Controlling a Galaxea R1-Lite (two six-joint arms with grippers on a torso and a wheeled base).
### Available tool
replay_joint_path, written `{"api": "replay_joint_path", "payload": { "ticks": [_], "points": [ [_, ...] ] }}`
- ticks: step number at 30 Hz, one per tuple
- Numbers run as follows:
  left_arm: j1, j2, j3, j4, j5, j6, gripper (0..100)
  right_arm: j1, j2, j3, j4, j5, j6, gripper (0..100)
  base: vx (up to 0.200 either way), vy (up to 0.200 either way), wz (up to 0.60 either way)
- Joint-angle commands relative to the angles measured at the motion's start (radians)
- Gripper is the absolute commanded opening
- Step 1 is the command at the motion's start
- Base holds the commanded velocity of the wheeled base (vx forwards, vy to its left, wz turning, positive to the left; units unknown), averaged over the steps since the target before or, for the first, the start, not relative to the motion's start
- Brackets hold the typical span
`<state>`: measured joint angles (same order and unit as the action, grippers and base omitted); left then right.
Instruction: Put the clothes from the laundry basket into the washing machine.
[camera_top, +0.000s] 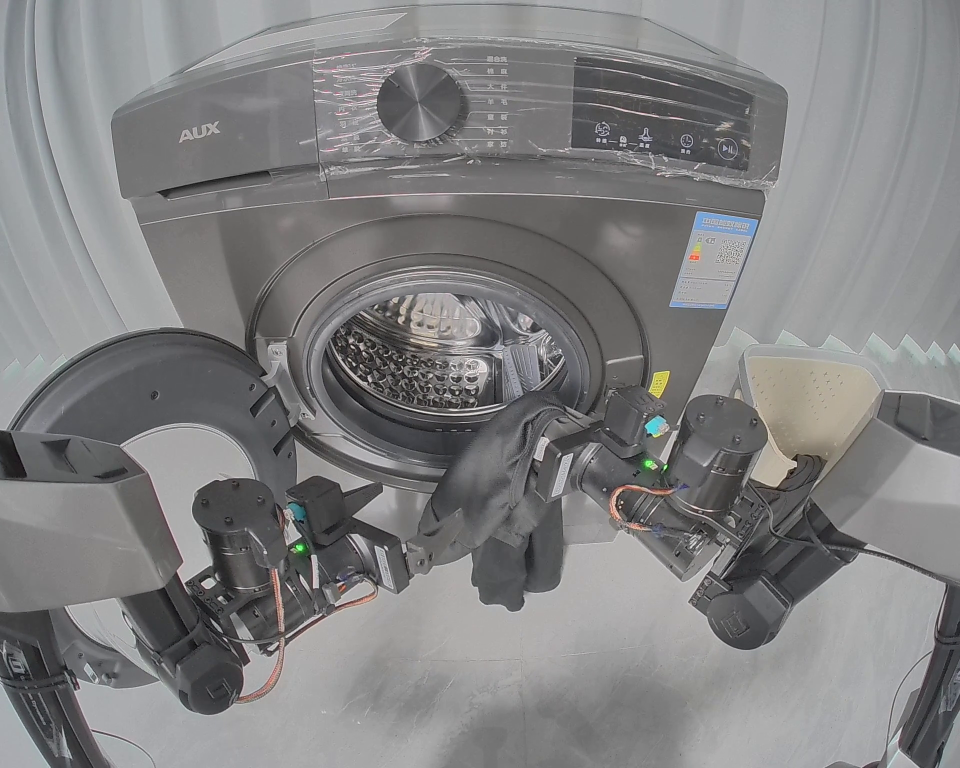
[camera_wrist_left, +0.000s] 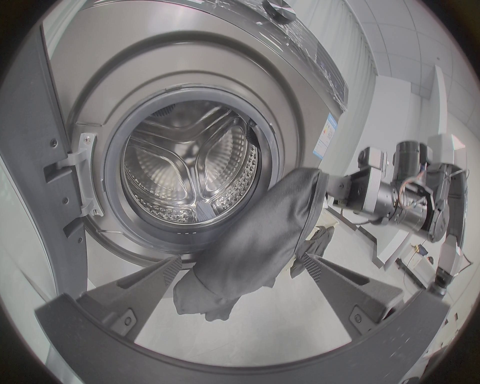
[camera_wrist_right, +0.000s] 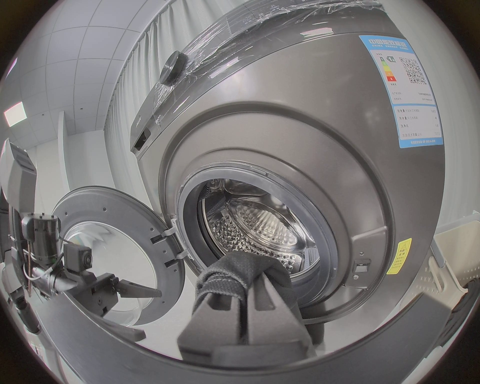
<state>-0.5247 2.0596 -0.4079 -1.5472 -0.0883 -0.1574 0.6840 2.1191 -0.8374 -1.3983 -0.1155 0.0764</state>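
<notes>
the grey front-loading washing machine (camera_top: 450, 230) stands with its round door (camera_top: 150, 390) swung fully open toward the robot's left, exposing the perforated steel drum (camera_top: 440, 350). the right gripper (camera_wrist_right: 247, 287) is clamped on the upper fold of a dark grey fabric garment (camera_top: 490, 480), held in front of the lower rim of the drum opening; contact with the rim cannot be determined. the rest of the garment hangs outside the machine, above the pale floor (camera_top: 560, 660). the left gripper (camera_wrist_left: 240, 262) is spread wide and grips nothing, with the garment's lower part between its fingers. the cream perforated plastic laundry basket (camera_top: 810, 400) stands at the robot's right, beside the machine, with a second dark garment (camera_top: 800, 472) at its rim.
</notes>
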Motion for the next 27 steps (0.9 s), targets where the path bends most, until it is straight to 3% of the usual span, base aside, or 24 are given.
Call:
{"api": "replay_joint_path", "payload": {
  "ticks": [1, 3, 8, 14, 27],
  "points": [
    [-0.014, 0.037, 0.012, -0.001, -0.005, 0.026, 100, 0.002, 0.002, -0.009, -0.001, -0.003, 0.000, 0, 0.000, 0.000, 0.00],
    [-0.020, 0.050, 0.009, -0.001, -0.005, 0.042, 100, 0.003, 0.004, -0.014, -0.001, -0.007, 0.000, 0, 0.000, 0.000, 0.00],
    [-0.031, 0.067, -0.005, -0.001, -0.008, 0.052, 100, 0.008, 0.005, -0.014, -0.001, -0.009, 0.002, 0, 0.000, 0.000, 0.00],
    [-0.032, 0.111, -0.069, 0.001, -0.001, 0.091, 100, 0.012, 0.022, -0.029, 0.002, -0.009, 0.002, 0, 0.000, 0.000, 0.00],
    [-0.032, 0.154, -0.132, -0.001, 0.033, 0.110, 100, 0.020, 0.028, -0.048, 0.012, -0.021, 0.002, 0, 0.000, 0.000, 0.00]
  ]
}}
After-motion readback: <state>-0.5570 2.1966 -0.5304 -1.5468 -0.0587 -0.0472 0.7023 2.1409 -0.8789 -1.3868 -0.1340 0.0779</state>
